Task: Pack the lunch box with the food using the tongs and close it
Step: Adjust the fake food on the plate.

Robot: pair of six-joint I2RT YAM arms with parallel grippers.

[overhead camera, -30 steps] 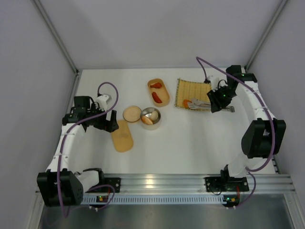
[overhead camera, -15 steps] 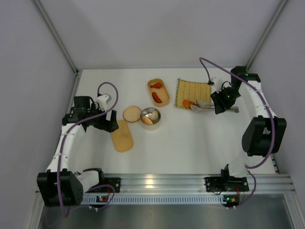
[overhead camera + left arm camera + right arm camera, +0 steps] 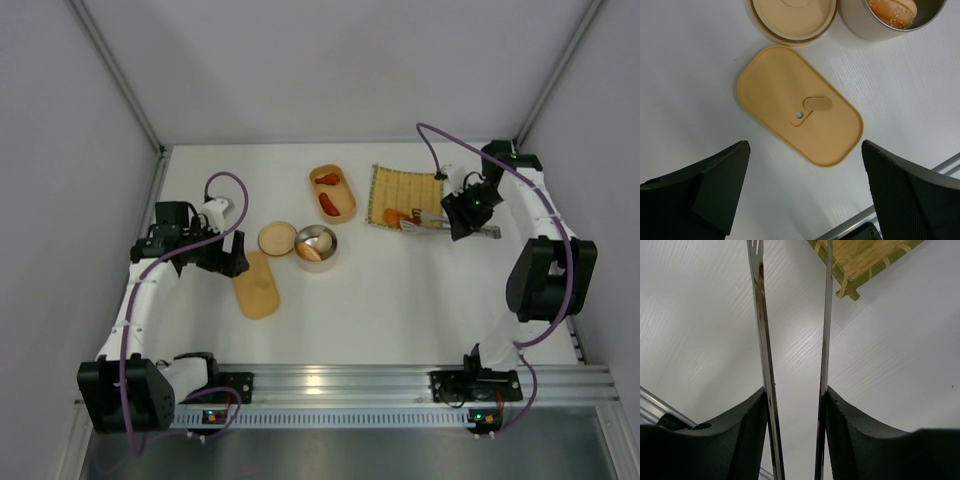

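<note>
The tan oval lunch box [image 3: 345, 205] stands open at the back middle with two red food pieces [image 3: 328, 203] in it. Its flat lid [image 3: 257, 284] lies apart, under my open left gripper [image 3: 232, 262]; the left wrist view shows that lid [image 3: 800, 105] between the spread fingers [image 3: 715, 180]. An orange food piece [image 3: 392, 215] lies on the yellow woven mat [image 3: 405, 190]. My right gripper [image 3: 457, 220] is shut on the tongs [image 3: 432, 222]. The right wrist view shows both silvery tongs arms [image 3: 762, 340] pressed against the pads, tips apart, nothing between them.
A steel bowl [image 3: 325, 237] holding a pale sesame bun [image 3: 892, 11] stands beside a round wooden lid [image 3: 277, 239]. The mat's corner [image 3: 865, 257] shows ahead of the tongs. An aluminium rail [image 3: 340, 380] runs along the near edge, and grey walls close three sides.
My right gripper has drawn back to the right with the tongs, whose tips now lie at the mat's front edge, by the orange food, with their arms a little wider. The left arm has not moved.
</note>
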